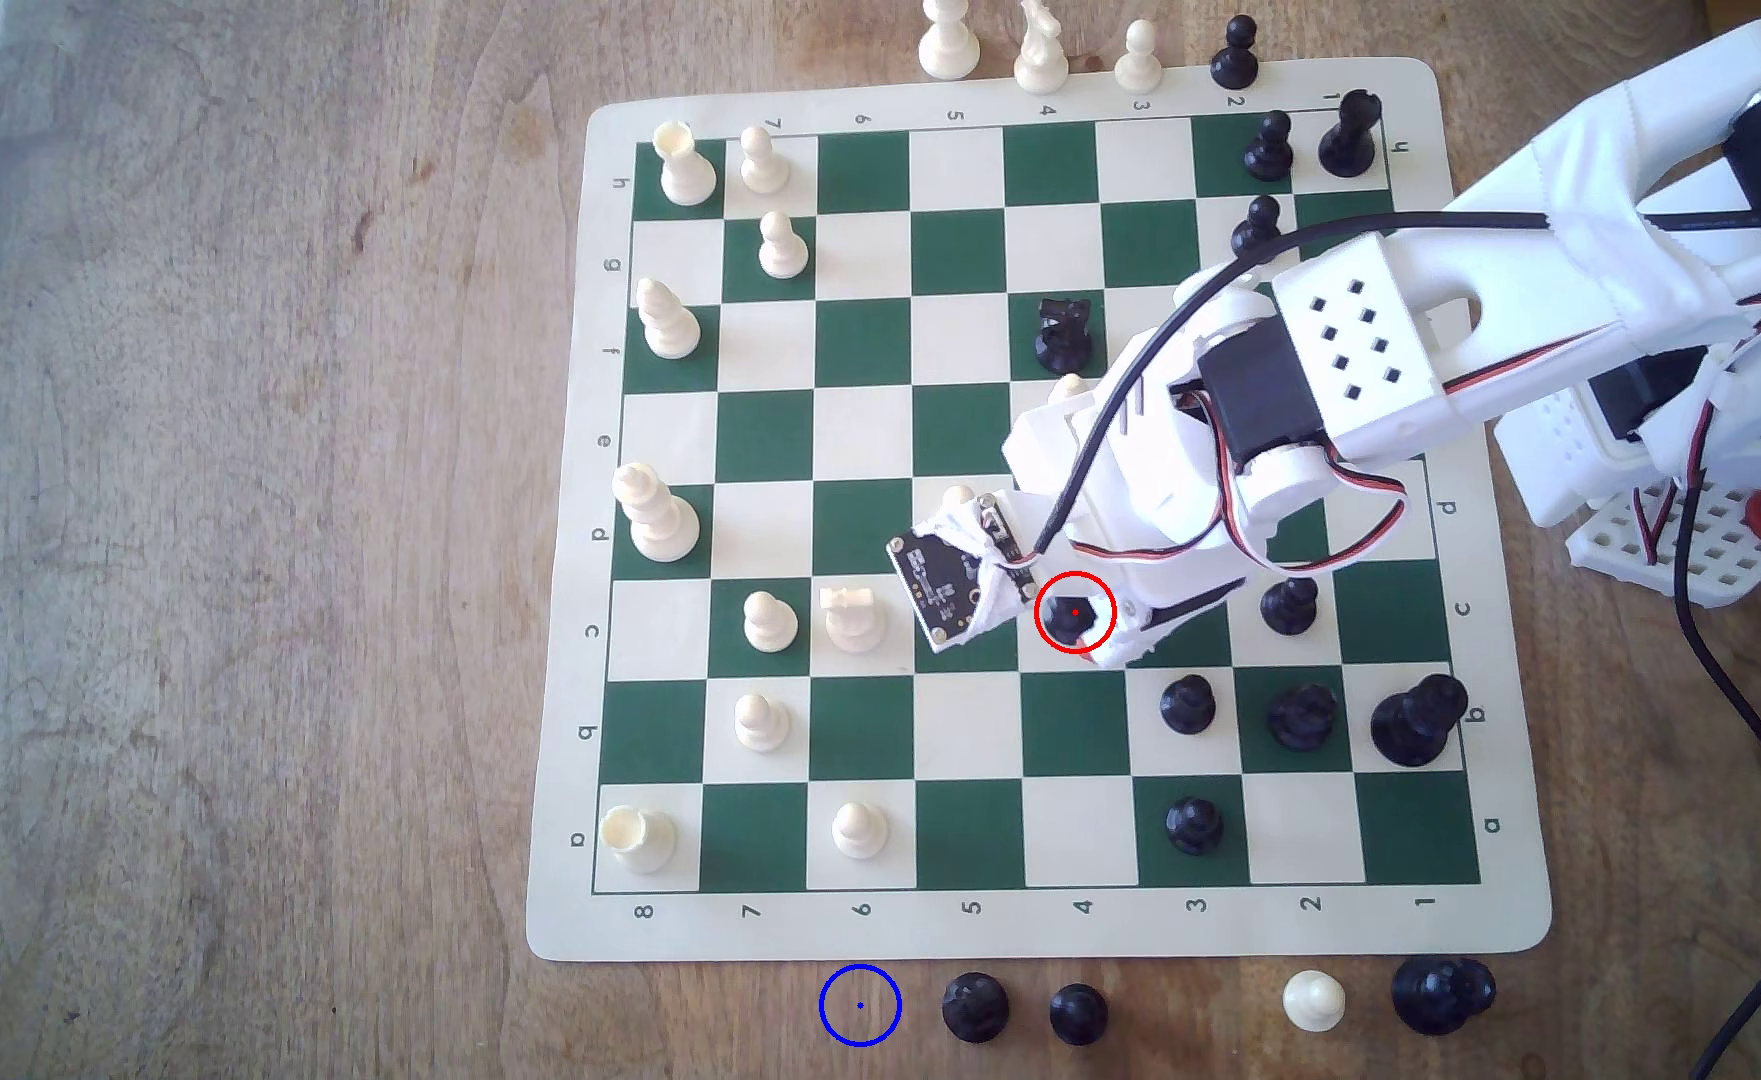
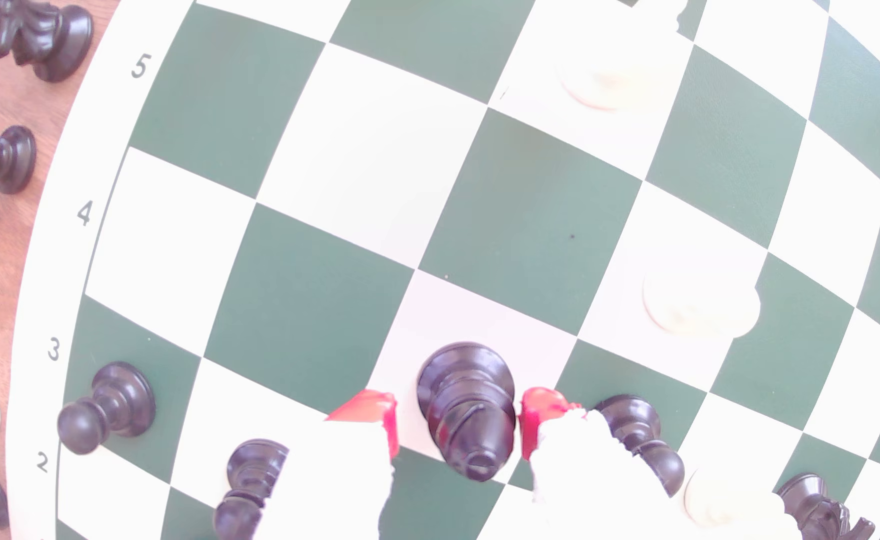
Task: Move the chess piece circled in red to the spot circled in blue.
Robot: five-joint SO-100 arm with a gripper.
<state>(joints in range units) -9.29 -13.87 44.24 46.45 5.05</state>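
In the exterior view we saw the black bishop point(image 1: 1071, 615), glossy and slit-headed, on a white square in row c under the gripper point(image 1: 1089, 623). The blue ring point(image 1: 860, 1004) lay on bare wood below the board point(image 1: 564, 727), with two black pieces point(image 1: 975, 1005) beside it.

In the wrist view we saw the bishop point(image 2: 466, 410) between the red fingertips point(image 2: 375, 410), which were parted with gaps on both sides, holding nothing. A black pawn point(image 2: 640, 441) stood just beside one fingertip.

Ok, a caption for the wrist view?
Red-tipped gripper straddling a black piece on the chessboard, jaws open.
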